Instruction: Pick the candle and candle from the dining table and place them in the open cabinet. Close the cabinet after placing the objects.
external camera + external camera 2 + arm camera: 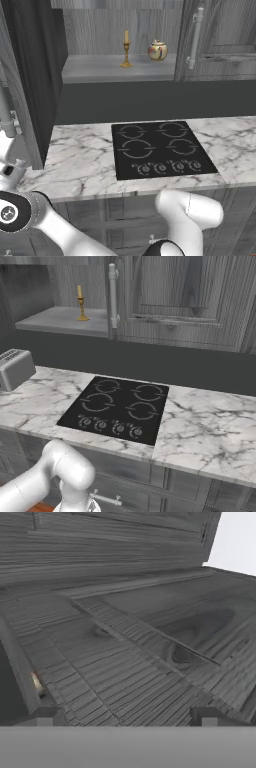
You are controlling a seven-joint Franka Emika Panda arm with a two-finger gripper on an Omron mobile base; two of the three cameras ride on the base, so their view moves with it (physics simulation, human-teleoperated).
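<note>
Looking at the dark grey wood-grain wall cabinet (95, 30) up top, standing open on the left side, with the open door (30, 75) hanging out as a dark slab at the left of the left base view. Spotting the thin yellow taper candle in a slender gold candlestick (126, 50) standing upright on the cabinet's flat grey shelf (85, 67). Also catching that candle from the right base view (81, 305), just left of the long vertical silver bar handle (113, 293) on the closed panelled door (175, 301).

Noticing a round cream-and-gold lidded jar (157, 50) sitting near the candlestick on its right, not touching it.

Below all that, seeing a white marble counter with grey veins (75, 160) carrying a flat black cooktop (160, 150), plus a boxy silver toaster (15, 368) parked at the counter's left end in the right base view.

The white arm (187, 215) is bending low in front of the counter. In the hand view, the two-finger gripper (127, 719) is pointing at grey wood-grain panelling, fingertips (45, 717) spread wide apart and gripping nothing. Catching a tiny pale-orange blur at the left edge there, too smeared to call.
</note>
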